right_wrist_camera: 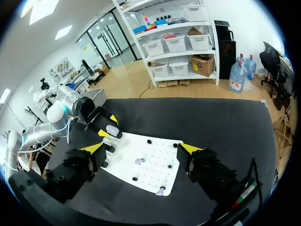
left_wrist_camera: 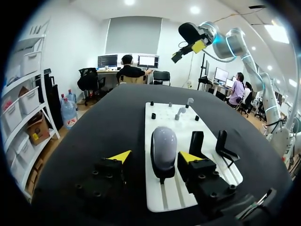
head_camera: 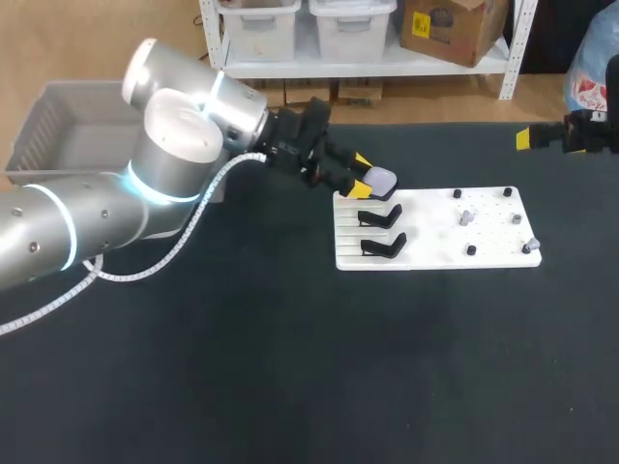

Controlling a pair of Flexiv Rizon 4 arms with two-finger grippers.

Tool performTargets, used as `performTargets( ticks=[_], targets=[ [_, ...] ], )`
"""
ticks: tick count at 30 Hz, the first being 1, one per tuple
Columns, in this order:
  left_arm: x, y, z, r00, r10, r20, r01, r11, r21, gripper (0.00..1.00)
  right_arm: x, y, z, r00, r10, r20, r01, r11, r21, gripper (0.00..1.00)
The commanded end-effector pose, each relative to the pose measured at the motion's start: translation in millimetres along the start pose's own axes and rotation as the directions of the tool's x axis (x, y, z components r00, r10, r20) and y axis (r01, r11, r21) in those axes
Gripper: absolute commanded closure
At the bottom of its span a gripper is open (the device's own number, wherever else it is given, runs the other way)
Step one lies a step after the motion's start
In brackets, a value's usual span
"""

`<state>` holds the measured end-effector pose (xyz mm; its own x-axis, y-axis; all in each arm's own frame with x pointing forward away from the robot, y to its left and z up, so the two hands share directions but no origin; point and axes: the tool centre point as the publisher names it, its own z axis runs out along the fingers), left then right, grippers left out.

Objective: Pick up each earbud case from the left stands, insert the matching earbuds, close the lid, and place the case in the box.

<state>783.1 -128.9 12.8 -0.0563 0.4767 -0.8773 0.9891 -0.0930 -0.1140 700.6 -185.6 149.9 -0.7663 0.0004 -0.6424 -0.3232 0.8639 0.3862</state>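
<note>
Left gripper (left_wrist_camera: 155, 157), jaws spread, straddles the case (left_wrist_camera: 163, 147) on its stand without clasping it. Lift, earbuds, lid and boxing all remain. Two neighbouring stands (head_camera: 380, 216) are bare. Right gripper (right_wrist_camera: 142, 149), spread and empty, hangs past the board (head_camera: 435, 253). Earbuds (head_camera: 466, 217) lie on the board. The box (head_camera: 58, 135) sits well apart, with open tabletop (head_camera: 290, 367) between.

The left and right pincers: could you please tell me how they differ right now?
The left pincer straddles the earbud case on its stand; the right pincer has nothing between its fingers. The left pincer sits low at the white board's stand end; the right pincer hangs high, off past the board's opposite end. Both are open, with yellow tips.
</note>
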Motion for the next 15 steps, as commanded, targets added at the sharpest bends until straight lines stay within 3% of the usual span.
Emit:
performTargets(
  ticks=[1, 15],
  targets=[
    [0.3, 2.7, 3.0, 1.0, 0.0, 0.002, 0.0, 1.0, 0.007, 0.4, 0.2, -0.2, -0.2, 1.0, -0.001, 0.0, 0.001, 1.0, -0.001, 0.0],
    [0.5, -6.4, 3.3, 1.0, 0.002, 0.012, -0.002, 1.0, 0.0, 0.44, 0.2, -0.2, -0.2, 1.0, -0.001, 0.0, 0.001, 1.0, -0.001, 0.0]
  ],
)
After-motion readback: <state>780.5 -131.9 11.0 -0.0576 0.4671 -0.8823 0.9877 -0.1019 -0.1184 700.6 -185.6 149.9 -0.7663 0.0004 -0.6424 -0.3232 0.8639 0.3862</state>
